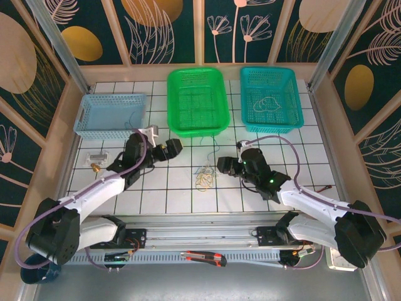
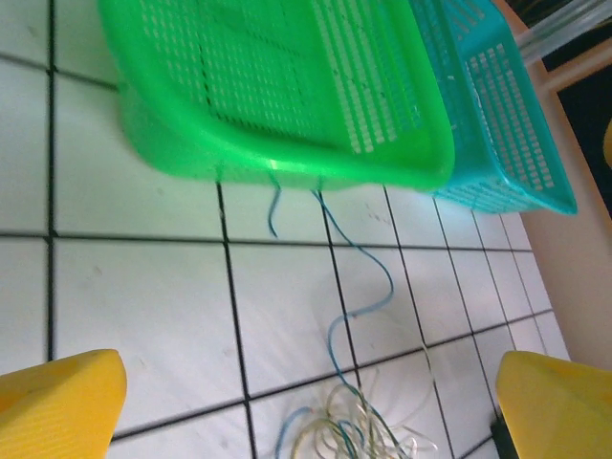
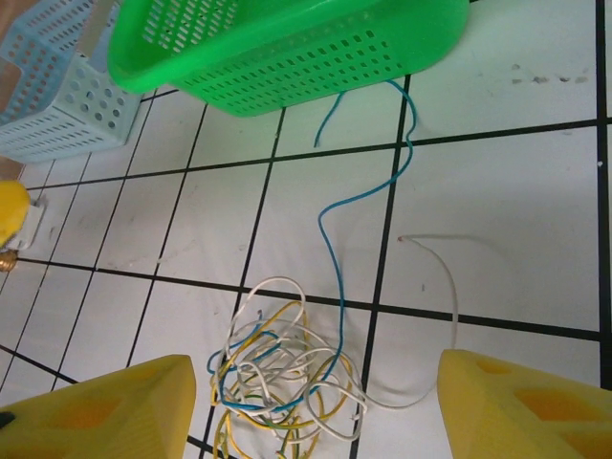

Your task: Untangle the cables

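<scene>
1. Tangle of thin yellow-green, blue and whitish cables [image 3: 273,378] lies knotted on the white tiled table [image 3: 516,191], near the green plastic basket [image 3: 287,57].
2. One whitish cable [image 1: 269,102] already lies apart in the teal plastic basket [image 1: 272,129].
3. Left gripper [image 2: 308,368] gapes, empty; right gripper [image 3: 316,368] stands part open above and to the right of the tangle.
4. Most of the untangling looks left to do.

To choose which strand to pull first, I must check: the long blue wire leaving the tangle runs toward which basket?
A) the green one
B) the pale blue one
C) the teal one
A: in the right wrist view the blue wire climbs from the tangle up to the near edge of the green basket.
</scene>
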`<state>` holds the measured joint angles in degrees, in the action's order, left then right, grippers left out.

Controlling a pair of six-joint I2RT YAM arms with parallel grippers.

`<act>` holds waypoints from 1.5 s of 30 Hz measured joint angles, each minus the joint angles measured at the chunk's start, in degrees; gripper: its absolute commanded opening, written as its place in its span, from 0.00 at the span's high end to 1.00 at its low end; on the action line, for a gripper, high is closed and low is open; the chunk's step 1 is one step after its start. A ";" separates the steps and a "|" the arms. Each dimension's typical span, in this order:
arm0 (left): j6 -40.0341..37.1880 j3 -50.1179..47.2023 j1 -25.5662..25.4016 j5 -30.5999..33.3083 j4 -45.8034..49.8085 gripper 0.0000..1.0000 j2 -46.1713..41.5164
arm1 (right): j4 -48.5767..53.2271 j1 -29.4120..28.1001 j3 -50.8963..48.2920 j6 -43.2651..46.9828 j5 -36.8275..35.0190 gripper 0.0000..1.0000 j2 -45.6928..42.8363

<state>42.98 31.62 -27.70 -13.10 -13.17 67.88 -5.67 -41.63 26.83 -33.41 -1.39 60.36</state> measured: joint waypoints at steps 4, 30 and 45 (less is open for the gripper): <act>3.67 -2.32 -5.73 1.79 -2.49 0.03 0.00 | 0.00 0.76 -0.22 -0.09 0.98 0.35 0.00; 8.22 -4.68 -10.27 4.92 -7.04 0.18 3.37 | -6.23 -2.01 5.18 -0.17 10.01 0.41 16.74; 19.63 -9.75 -17.77 3.93 -17.14 0.22 8.13 | -8.39 -4.90 6.16 -0.31 6.21 0.59 23.32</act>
<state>62.61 21.87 -45.47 -9.17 -30.30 76.01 -14.06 -46.52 32.99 -33.71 4.82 83.68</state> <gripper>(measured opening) 0.797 0.462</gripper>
